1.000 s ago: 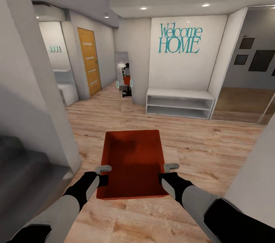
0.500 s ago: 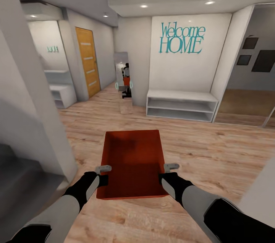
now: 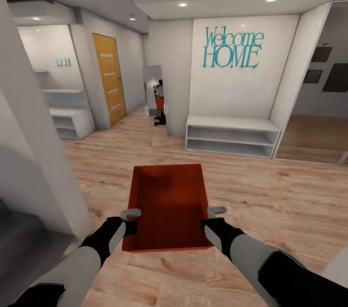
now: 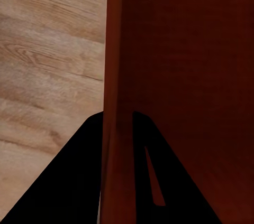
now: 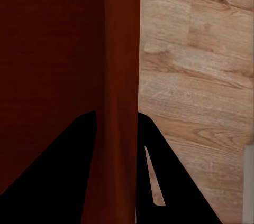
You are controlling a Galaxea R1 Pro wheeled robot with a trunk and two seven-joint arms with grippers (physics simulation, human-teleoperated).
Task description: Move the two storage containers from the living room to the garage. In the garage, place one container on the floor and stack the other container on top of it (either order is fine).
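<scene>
Transit through the entrance hall, seen from the head camera. I carry one storage container (image 3: 169,208) level in front of the trunk, its open top up, so that nothing tips and my view of the floor ahead stays usable. My left gripper (image 3: 129,220) clamps the left side wall and my right gripper (image 3: 212,218) the right one. The wrist views confirm this: in each, the two dark fingers (image 4: 84,176) straddle the orange-red wall (image 5: 120,102), one inside and one outside, closed onto it. Holding both long walls near the near end keeps the bin balanced between the arms.

Beyond lie the wood-plank floor (image 3: 270,191), a white bench shelf (image 3: 231,135) under the "Welcome HOME" lettering (image 3: 232,48), a narrow mirror (image 3: 157,104) and, far left, a wooden door (image 3: 108,77). I judge the carry is under way, with the stacking not yet begun.
</scene>
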